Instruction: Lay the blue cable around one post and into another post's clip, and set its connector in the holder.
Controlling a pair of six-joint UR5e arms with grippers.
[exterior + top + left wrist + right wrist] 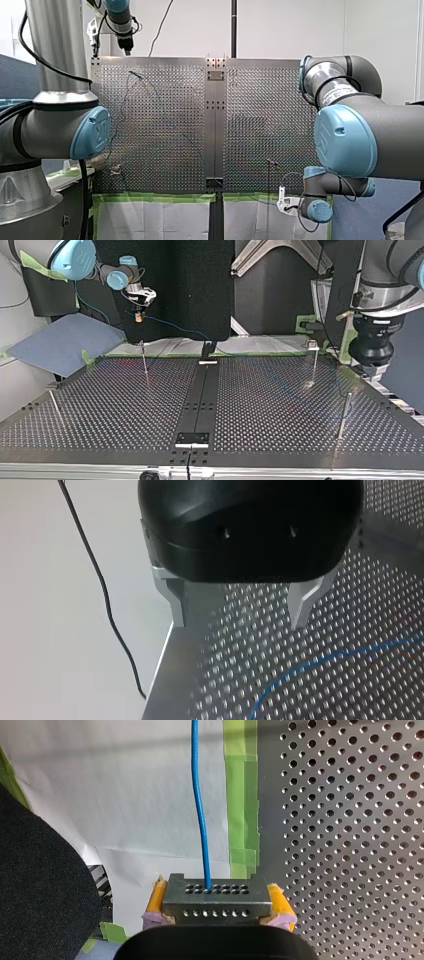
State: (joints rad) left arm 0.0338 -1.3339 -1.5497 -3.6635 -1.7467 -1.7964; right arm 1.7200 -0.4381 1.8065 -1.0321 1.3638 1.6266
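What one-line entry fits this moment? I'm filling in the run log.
right tool: shut on connector, beside table edge | blue cable: runs from connector | left tool: open, empty, over table

The perforated silver metal worktop is 2 plates joined by a dark flat central strip. 4 thin upright metal posts stand on it, well apart. A thin blue cable curves across the holes. Along 1 edge runs green tape.

left gripper spread, blue cable on table
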